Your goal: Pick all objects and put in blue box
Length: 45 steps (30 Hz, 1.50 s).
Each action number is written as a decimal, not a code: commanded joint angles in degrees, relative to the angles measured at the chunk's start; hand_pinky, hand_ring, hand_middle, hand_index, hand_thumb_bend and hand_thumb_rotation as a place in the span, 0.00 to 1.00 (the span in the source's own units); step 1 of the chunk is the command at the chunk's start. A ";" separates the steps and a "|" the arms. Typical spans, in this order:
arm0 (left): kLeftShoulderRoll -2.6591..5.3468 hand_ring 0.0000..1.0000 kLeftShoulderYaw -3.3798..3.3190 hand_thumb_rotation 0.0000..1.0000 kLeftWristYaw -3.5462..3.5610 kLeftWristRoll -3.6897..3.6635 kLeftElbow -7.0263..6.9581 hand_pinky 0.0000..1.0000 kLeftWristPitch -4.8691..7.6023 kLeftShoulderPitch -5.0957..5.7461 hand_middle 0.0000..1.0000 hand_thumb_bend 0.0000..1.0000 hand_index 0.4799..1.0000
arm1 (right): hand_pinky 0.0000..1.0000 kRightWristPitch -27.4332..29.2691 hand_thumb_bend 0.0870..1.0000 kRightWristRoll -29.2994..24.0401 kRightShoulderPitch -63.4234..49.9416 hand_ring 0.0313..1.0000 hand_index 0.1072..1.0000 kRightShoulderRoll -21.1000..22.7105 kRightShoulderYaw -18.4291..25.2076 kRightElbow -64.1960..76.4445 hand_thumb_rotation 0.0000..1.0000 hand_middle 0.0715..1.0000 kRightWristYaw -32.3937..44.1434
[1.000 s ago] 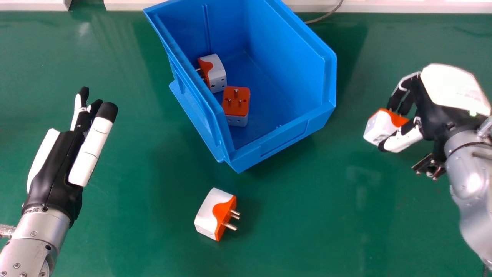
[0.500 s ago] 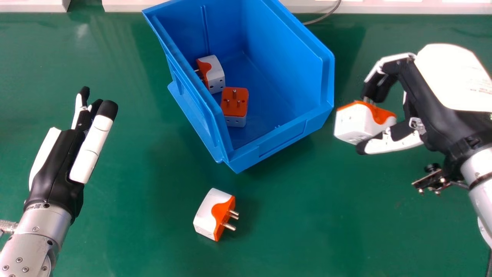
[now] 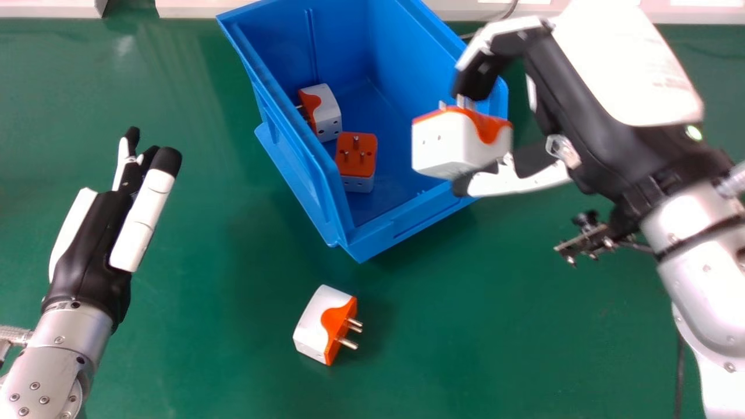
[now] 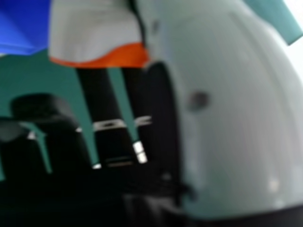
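In the head view my right hand (image 3: 588, 87) is pinching a white and orange plug adapter (image 3: 457, 142) between fingers and thumb, above the right side of the blue box (image 3: 407, 224). The right hand view shows the thumb of my right hand (image 4: 227, 113) against the held adapter (image 4: 94, 33). Two adapters lie inside the box: one on its side (image 3: 326, 113) by the left wall, and one with pins up (image 3: 356, 157) nearer the front. Another adapter (image 3: 320, 326) rests on the table, pins pointing right. My left hand (image 3: 90, 244) is open at the left, holding nothing.
The green table (image 3: 221, 349) surrounds the box. A white ledge (image 3: 192, 8) runs along the table's far edge, with a thin dark cable (image 3: 510, 10) crossing near it behind the box.
My right hand has carried its adapter left and upward in the view, from right of the box to over its right side. My left hand has shifted only slightly.
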<state>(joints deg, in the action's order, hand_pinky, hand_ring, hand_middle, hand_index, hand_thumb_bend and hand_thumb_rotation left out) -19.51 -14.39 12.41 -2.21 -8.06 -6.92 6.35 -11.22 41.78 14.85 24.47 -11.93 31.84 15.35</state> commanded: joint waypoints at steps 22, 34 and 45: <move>-0.41 1.00 0.00 1.00 -0.87 0.27 -2.94 1.00 0.38 1.45 1.00 0.79 1.00 | 0.08 10.82 0.47 8.28 35.83 0.11 0.42 -14.59 -13.79 -67.00 0.00 0.42 -27.45; -0.32 1.00 -0.19 1.00 -0.25 -0.34 -4.74 1.00 -0.27 2.71 1.00 0.82 1.00 | 0.07 9.41 0.48 7.27 42.25 0.08 0.42 -19.78 -16.79 -82.89 0.00 0.43 -30.02; 0.06 1.00 0.33 1.00 -0.73 0.08 -4.40 1.00 -0.59 1.95 1.00 0.82 1.00 | 0.75 6.00 0.50 10.43 40.52 0.86 0.83 -18.39 -21.48 -80.34 0.64 0.90 -28.90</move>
<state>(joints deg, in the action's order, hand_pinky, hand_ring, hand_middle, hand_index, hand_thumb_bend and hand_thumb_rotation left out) -19.32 -13.93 12.10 -2.28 -11.60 -7.31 8.57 -4.69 51.77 54.29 5.59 -33.12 -51.22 -13.51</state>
